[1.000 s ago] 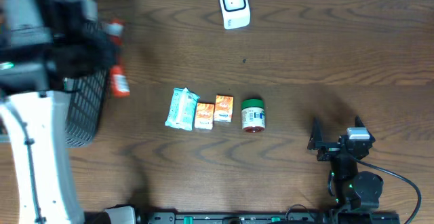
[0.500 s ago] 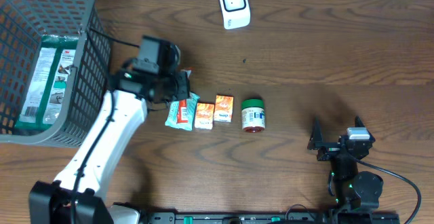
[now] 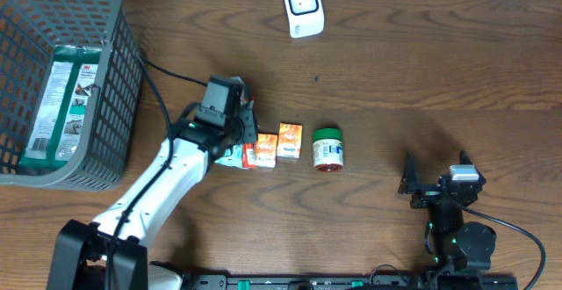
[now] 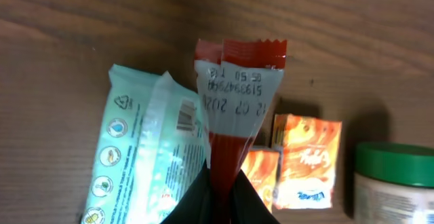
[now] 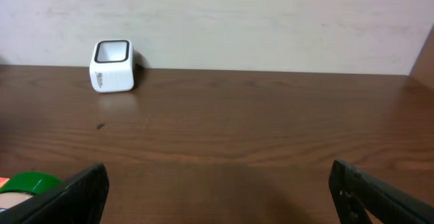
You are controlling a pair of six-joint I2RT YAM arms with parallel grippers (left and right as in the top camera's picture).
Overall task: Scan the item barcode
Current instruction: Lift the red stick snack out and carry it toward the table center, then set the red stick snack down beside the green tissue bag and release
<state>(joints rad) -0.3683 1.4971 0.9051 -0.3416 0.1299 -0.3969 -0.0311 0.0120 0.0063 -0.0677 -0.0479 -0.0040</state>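
The left end effector (image 4: pixel 220 198) is closed on one end of a red packet (image 4: pixel 239 108). The packet is just beside a wipes pack (image 4: pixel 146 149) and two orange boxes (image 4: pixel 306 159) on the counter (image 4: pixel 81 34). The right end effector (image 5: pixel 220 193) stands wide open and empty, well apart from the scanner (image 3: pixel 303 6).

The overhead camera looks straight down from well above and takes in the whole surface (image 3: pixel 395 61), from the basket (image 3: pixel 79 26) at one side to the white scanner (image 3: pixel 303 7) at the far edge. The left wrist camera points steeply down past the left end effector (image 4: pixel 220 200), very close to a red sachet (image 4: pixel 234 115). It shares the orange boxes (image 4: pixel 305 159) and green-lidded jar (image 4: pixel 393 183) with the overhead view. The right wrist camera sits low by the surface and faces level past the right end effector (image 5: pixel 217 183) toward the back wall (image 5: pixel 271 13). It shares the scanner and jar with the overhead view.
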